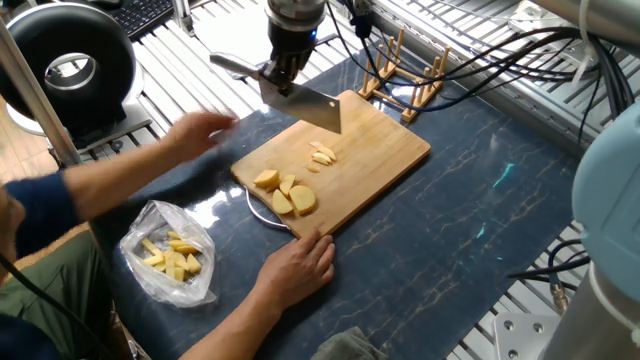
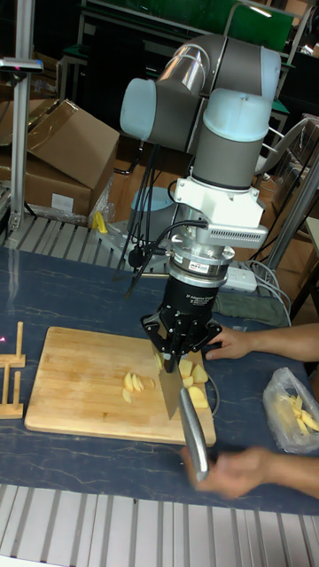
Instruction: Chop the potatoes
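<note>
Here, from my remote station, I saw the gripper (image 1: 283, 78) clenched on the blade of a cleaver (image 1: 300, 104), its fingers closed near the handle. The cleaver hung in the air above the far left corner of the cutting board (image 1: 385, 150), its broad blade pointing down and clear of the wood. In the tall fixed view the blade (image 2: 172, 388) stood edge-on below the gripper (image 2: 182, 347), with the grey handle (image 2: 194, 436) reaching toward the camera.

The potatoes (image 1: 285, 192) lay on the board. A cluster of rounded pale yellow chunks sat near the board's near left edge, touching one another. A smaller group of thin slices (image 1: 322, 156) lay closer to the middle of the board, apart from the chunks. In the tall view the slices (image 2: 133, 384) showed to the left of the blade and the chunks (image 2: 198, 376) to its right.

A person's hand (image 1: 300, 266) rested on the dark table (image 1: 470, 230) just beside the board's near corner. The other hand (image 1: 205, 130) was blurred, raised to the left of the board and below the cleaver's handle. A clear plastic bag (image 1: 172, 254) holding yellow pieces lay on the table well to the left of the board. A wooden rack (image 1: 405, 85) stood at the board's far end.
</note>
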Robot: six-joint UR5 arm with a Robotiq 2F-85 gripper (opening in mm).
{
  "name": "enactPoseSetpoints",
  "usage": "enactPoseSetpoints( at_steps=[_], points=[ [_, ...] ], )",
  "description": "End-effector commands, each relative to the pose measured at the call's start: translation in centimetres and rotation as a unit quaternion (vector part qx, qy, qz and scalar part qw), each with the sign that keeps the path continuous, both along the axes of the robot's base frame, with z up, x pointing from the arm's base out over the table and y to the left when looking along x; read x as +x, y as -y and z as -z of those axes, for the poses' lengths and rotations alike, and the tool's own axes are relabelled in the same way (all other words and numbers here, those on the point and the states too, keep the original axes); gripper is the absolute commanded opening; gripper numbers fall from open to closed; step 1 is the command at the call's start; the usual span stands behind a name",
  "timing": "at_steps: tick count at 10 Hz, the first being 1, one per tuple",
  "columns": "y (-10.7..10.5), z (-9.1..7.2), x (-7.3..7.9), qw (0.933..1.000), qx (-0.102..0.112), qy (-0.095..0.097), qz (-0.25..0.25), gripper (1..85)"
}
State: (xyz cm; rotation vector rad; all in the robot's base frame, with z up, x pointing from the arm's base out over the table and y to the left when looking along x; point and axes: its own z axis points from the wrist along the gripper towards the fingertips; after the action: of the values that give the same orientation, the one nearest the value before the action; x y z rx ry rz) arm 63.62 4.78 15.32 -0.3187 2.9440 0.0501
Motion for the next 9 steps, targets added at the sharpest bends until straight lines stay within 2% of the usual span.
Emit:
enactPoseSetpoints(
  at_steps=[1, 9],
  points=[
    [-0.11, -0.07, 0.40, 0.9999, 0.006, 0.000, 0.010, 1.0],
    [0.08, -0.07, 0.82, 0.9998, 0.011, 0.005, 0.018, 1.0]
  ],
)
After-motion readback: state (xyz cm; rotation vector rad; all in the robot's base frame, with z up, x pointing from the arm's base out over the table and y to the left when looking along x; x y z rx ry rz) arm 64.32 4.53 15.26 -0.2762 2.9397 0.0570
